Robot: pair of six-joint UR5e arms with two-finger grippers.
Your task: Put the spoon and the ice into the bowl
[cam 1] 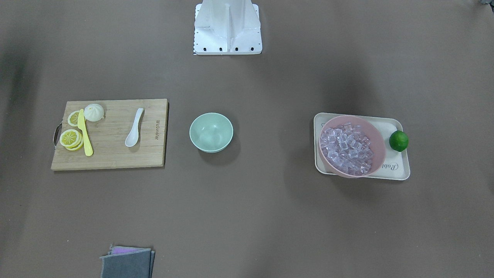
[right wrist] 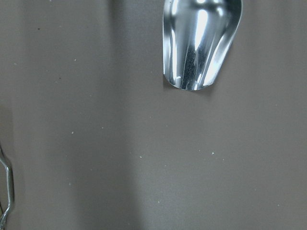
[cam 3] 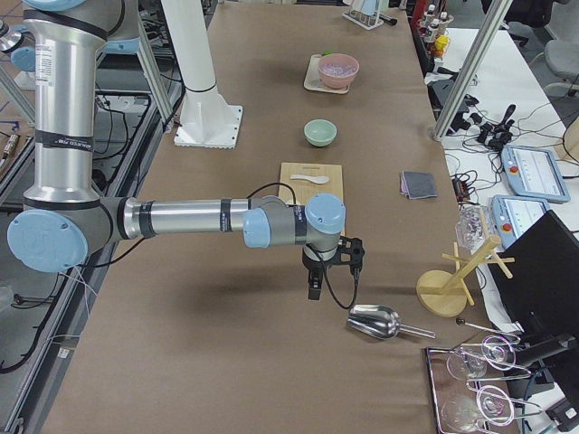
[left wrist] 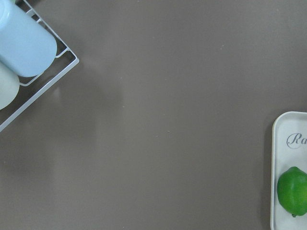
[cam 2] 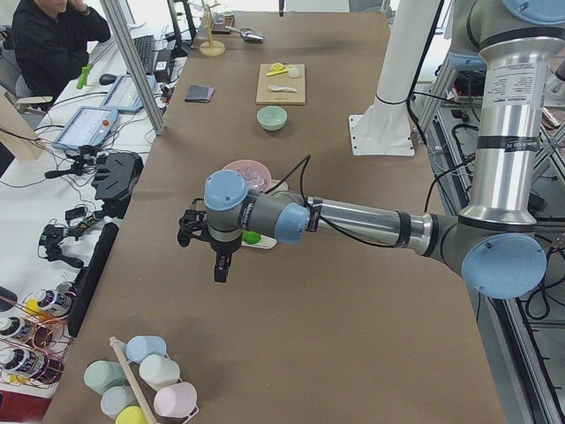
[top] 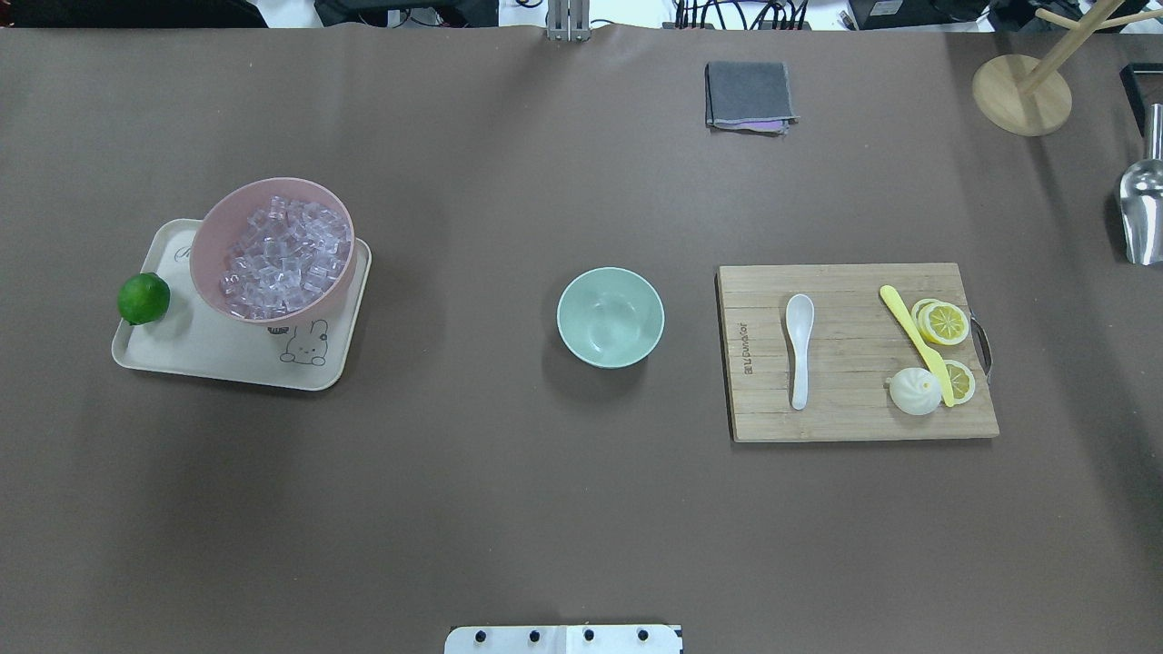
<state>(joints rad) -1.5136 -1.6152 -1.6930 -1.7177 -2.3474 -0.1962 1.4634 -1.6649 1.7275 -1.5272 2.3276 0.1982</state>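
The white spoon lies on a wooden cutting board, scoop toward the operators' side; it also shows in the overhead view. The mint-green bowl stands empty at the table's middle. Clear ice cubes fill a pink bowl on a cream tray. My left gripper hovers beyond the tray's end, far from the ice. My right gripper hovers past the board, near a metal scoop. I cannot tell whether either is open or shut.
A lime sits on the tray's edge. A yellow knife, lemon slices and a bun share the board. A folded grey cloth, a metal scoop and a cup rack lie further out.
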